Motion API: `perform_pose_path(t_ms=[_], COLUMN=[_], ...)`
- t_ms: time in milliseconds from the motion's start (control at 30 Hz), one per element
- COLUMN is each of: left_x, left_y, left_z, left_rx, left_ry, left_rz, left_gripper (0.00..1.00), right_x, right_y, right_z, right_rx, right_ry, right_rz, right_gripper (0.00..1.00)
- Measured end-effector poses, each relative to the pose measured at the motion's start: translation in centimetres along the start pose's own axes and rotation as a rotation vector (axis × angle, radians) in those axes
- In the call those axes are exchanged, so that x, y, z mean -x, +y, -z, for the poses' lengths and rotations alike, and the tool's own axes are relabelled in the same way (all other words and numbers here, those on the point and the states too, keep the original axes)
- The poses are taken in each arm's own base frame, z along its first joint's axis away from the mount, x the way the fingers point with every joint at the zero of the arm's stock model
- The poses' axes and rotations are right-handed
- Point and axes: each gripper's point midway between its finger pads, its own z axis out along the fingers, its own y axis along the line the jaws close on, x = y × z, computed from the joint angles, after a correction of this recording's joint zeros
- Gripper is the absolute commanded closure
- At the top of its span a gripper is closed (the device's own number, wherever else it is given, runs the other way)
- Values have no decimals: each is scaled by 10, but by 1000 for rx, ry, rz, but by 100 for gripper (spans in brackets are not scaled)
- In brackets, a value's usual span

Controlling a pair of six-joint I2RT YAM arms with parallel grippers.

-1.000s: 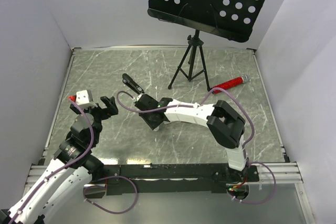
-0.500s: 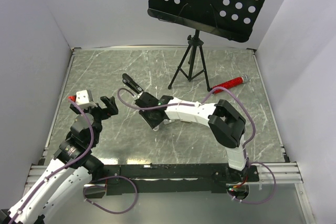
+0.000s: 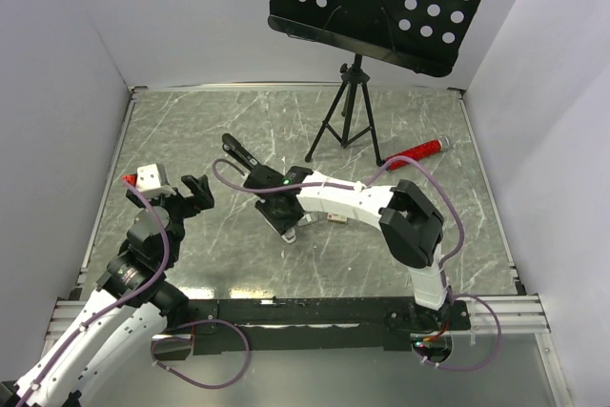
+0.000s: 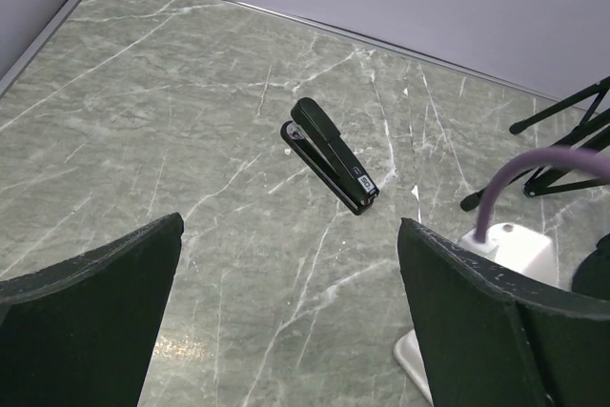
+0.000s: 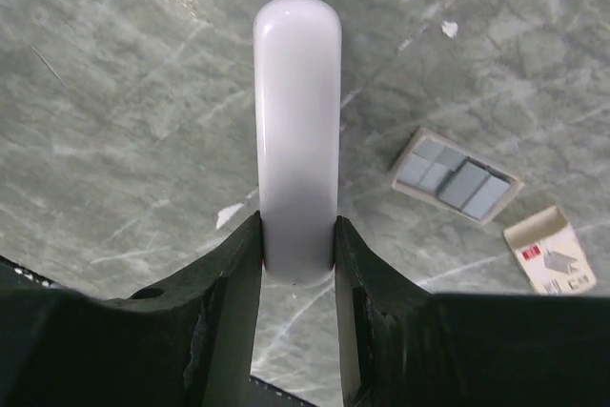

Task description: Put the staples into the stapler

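Pinch of right gripper (image 5: pixel 297 237) on white stapler (image 5: pixel 296 111); staples (image 5: pixel 456 181) three o'clock of fingers (image 5: pixel 225 291), apart; left gripper (image 4: pixel 291 269) spread.

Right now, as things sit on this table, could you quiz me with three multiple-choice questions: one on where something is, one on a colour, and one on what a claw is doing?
1. Where is the black stapler?
A) in a gripper's grasp
B) lying free on the table
C) down on the floor

2. What colour is the rounded bar between the right gripper's fingers?
A) red
B) black
C) white

3. How is the left gripper?
A) open and empty
B) shut on the stapler
C) shut on nothing

Answers:
1 B: the left wrist view shows it alone on the marbled top.
2 C: the right wrist view shows a white bar pinched between the dark fingers.
3 A: its fingers stand wide apart with only table between them.
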Motion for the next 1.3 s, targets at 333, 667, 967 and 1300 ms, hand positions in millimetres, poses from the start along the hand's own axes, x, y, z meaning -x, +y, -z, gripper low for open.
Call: perform_pose_path(t_ms=[333, 667, 967, 1300], left_x=[3, 3, 0, -33], left_y=[0, 0, 0, 5], left_z=[2, 1, -1, -11], left_rx=[-4, -3, 6, 86], left_ry=[-11, -10, -1, 105], left_rz=[9, 9, 11, 39], left_gripper=[0, 1, 1, 0], right_x=[2, -87, -167, -182], right_y=[-103, -207, -267, -283], right_z=[78, 71, 49, 36], right_rx=[-119, -304, -420, -428], right_ry=[-150, -41, 77, 72], right_rz=[-245, -581, -906, -1006], right_gripper=[100, 100, 98, 73])
